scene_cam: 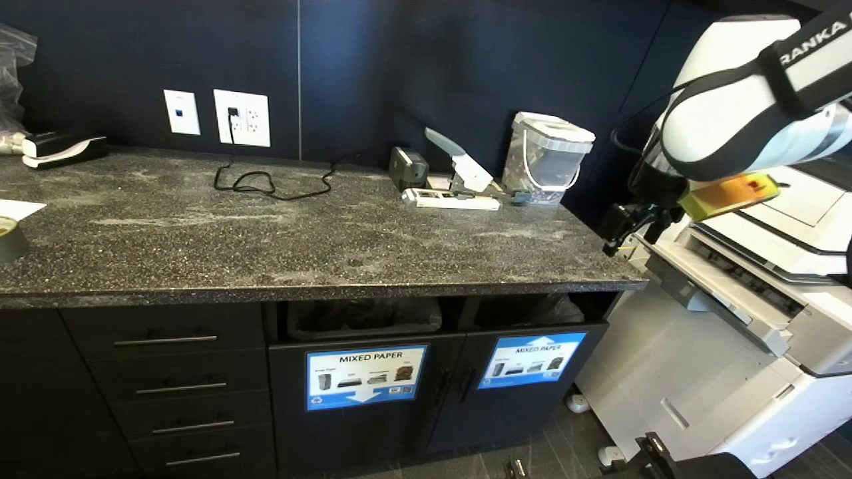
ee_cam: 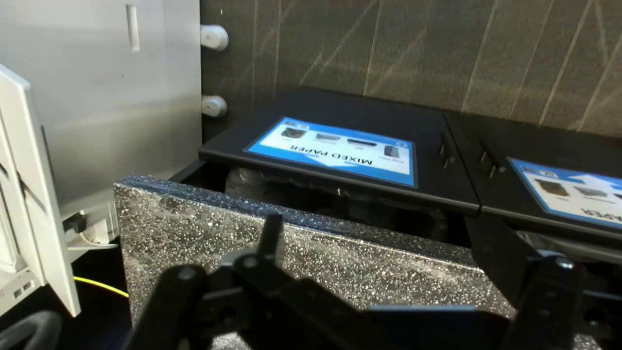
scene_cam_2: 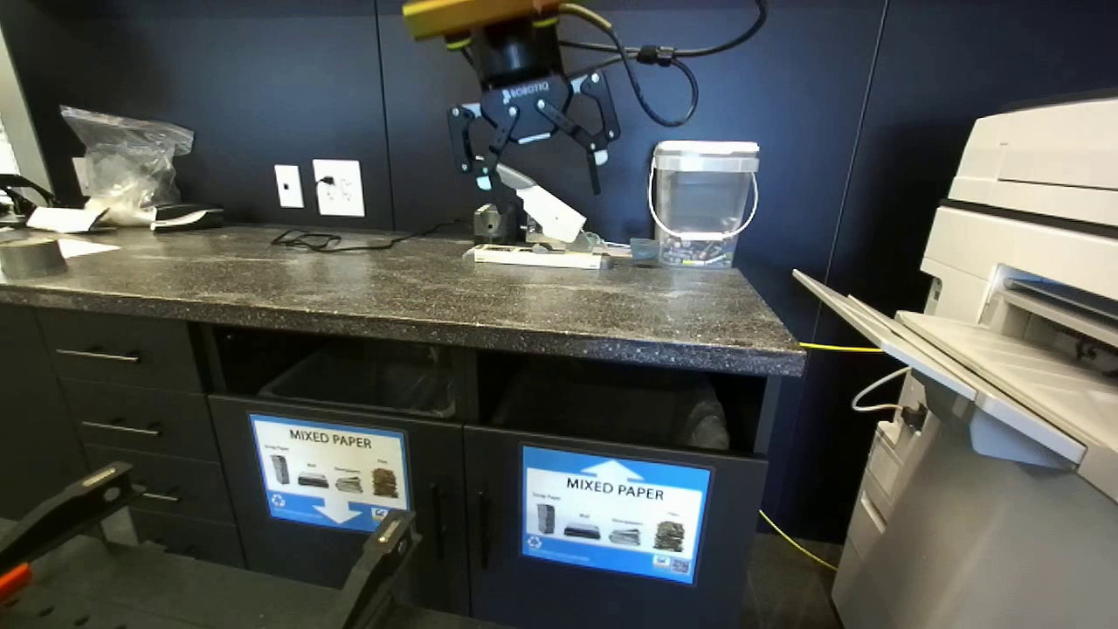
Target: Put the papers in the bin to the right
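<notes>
A white sheet of paper (scene_cam: 20, 208) lies on the counter at the far left, cut off by the frame edge; it also shows in an exterior view (scene_cam_2: 87, 247). The right bin (scene_cam_2: 709, 418) sits in the cabinet opening under the counter's right end, behind a MIXED PAPER door; it also shows in an exterior view (scene_cam: 566, 311) and the wrist view (ee_cam: 243, 181). Its inside is dark. The left bin (scene_cam_2: 441, 397) is beside it. My gripper (scene_cam_2: 548, 185) is open and empty above the counter's right part; it also shows in an exterior view (scene_cam: 632, 241) and the wrist view (ee_cam: 384, 238).
A large stapler (scene_cam_2: 541, 256) and a clear lidded bucket (scene_cam_2: 706, 205) stand at the back right of the counter (scene_cam_2: 349, 293). A tape roll (scene_cam_2: 33, 258) and plastic bag (scene_cam_2: 131, 166) are at the left. A printer (scene_cam: 699, 346) stands beyond the counter's right end.
</notes>
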{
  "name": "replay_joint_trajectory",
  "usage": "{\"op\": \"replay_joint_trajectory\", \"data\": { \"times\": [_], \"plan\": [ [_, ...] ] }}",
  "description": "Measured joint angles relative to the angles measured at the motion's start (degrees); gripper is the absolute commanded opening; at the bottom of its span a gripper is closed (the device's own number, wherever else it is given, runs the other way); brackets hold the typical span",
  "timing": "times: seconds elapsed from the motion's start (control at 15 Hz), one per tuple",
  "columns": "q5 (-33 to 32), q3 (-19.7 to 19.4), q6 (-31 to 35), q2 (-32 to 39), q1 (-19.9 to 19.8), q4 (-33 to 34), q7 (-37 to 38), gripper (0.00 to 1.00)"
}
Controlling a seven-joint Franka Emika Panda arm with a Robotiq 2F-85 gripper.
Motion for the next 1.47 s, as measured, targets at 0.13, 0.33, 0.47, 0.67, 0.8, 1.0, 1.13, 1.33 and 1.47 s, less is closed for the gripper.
{"op": "replay_joint_trajectory", "data": {
  "times": [0.13,0.33,0.47,0.67,0.8,1.0,1.13,1.33,1.47],
  "plan": [
    [1.0,2.6,-9.5,-6.0,-0.2,0.1,-0.2,1.00],
    [3.6,5.8,-18.8,-15.9,-0.2,-0.1,-0.3,1.00],
    [5.9,7.6,-23.2,-22.8,-0.1,-0.3,0.0,1.00],
    [11.8,10.1,-34.2,-32.9,0.4,0.2,2.9,1.00],
    [16.1,11.0,-41.0,-38.3,1.3,0.8,4.3,1.00],
    [22.3,11.2,-46.5,-42.7,3.1,0.9,5.4,1.00],
    [25.0,11.0,-48.4,-44.2,3.7,0.7,5.6,1.00],
    [26.1,10.7,-52.0,-46.4,3.8,0.7,5.6,1.00],
    [26.0,10.5,-56.4,-48.8,3.6,0.7,5.6,1.00]
  ]
}}
